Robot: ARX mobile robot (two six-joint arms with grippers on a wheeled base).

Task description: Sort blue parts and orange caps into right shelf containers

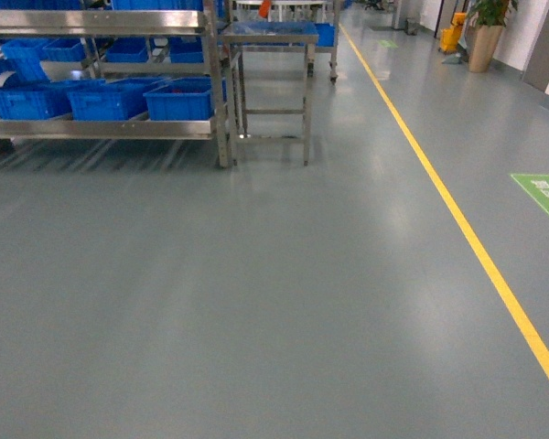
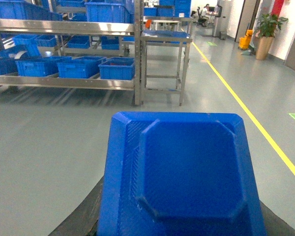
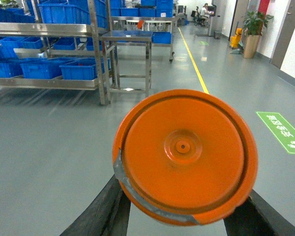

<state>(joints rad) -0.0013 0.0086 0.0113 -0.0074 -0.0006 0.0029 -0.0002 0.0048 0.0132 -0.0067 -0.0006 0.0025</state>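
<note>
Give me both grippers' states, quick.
Left gripper: shut on the blue part.
Right gripper: shut on the orange cap.

Even, bright indoor light leaves soft pale sheen on the grey floor point(image 1: 256, 302) and faint streaked shadows under the shelf point(image 1: 101, 128), while the head view is slightly soft, the far background blurred.

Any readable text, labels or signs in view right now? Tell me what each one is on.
Green floor sign: white characters, apparently Chinese, with a walking-figure symbol; too blurred to read for certain.
Same green floor sign in the head view: cut off by the frame edge, unreadable.
Small green floor marking far down the aisle: too small to read.
Orange cap, blue part, containers: no visible lettering.
</note>
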